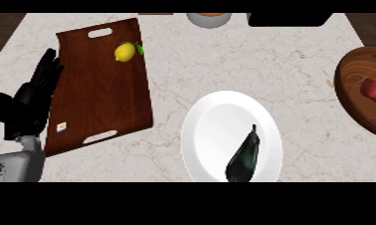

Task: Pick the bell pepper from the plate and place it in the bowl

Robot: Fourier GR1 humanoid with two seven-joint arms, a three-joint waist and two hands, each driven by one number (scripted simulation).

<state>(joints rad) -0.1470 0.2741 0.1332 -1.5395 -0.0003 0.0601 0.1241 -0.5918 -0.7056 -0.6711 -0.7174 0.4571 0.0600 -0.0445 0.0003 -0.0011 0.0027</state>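
Observation:
A white plate (213, 119) lies at the lower middle of the counter, and a dark bell pepper rests on its lower right part. A brown wooden bowl (351, 94) is cut off by the right edge. A red piece (369, 88) lies inside it, only partly in view. My left hand (33, 102) rests open at the left edge, fingers up, beside the tray and touching nothing. My right hand does not show.
A dark wooden tray (103, 94) with two cut-out handles lies left of the plate, with a yellow lemon (126, 52) on its upper part. A grey cup (209, 19) and a black object (290, 19) stand at the back edge.

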